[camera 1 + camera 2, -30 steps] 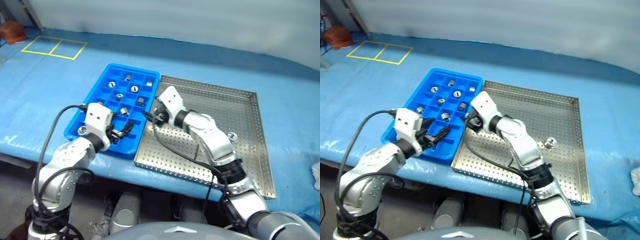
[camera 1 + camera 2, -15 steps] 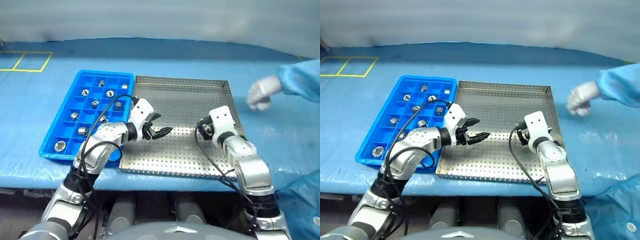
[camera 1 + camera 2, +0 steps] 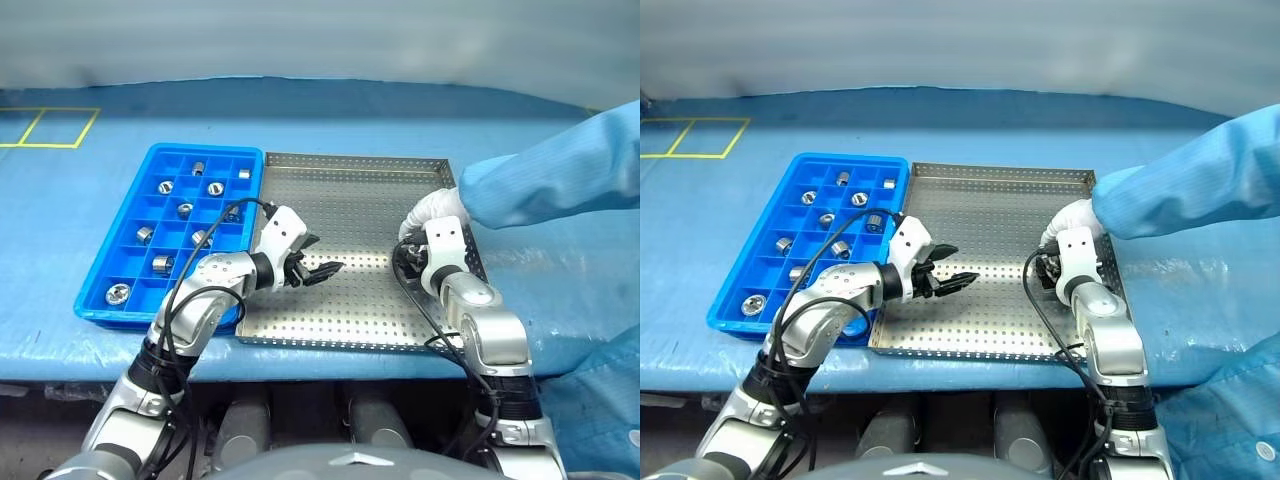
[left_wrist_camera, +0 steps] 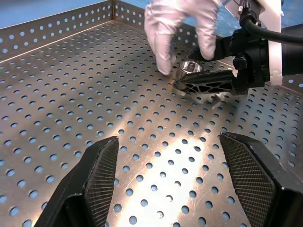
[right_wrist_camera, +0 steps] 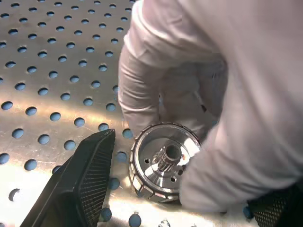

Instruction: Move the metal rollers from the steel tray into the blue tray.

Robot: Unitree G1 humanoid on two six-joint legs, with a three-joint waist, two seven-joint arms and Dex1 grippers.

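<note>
Metal roller (image 5: pixel 165 163) upright on steel tray (image 3: pixel 350 200), bore up, between spread right gripper (image 5: pixel 180 189) fingers, touched by gloved hand (image 4: pixel 182 28); left gripper (image 3: pixel 322 268) spread; blue-covered table (image 3: pixel 300 110).

Blue tray (image 3: pixel 748 282) left, rollers (image 3: pixel 827 219) in several cells; steel tray (image 3: pixel 990 215) touching its right side. Left claw (image 3: pixel 945 268) spread over steel tray. Gloved hand (image 3: pixel 1072 212) at right claw (image 3: pixel 1048 268), near tray's right rim.

Left hand (image 3: pixel 318 268) reaches toward three o'clock, fingers spread wide. Right hand (image 4: pixel 208 87) points to twelve o'clock, fingers apart, with a person's gloved hand (image 3: pixel 428 210) just beyond it.
</note>
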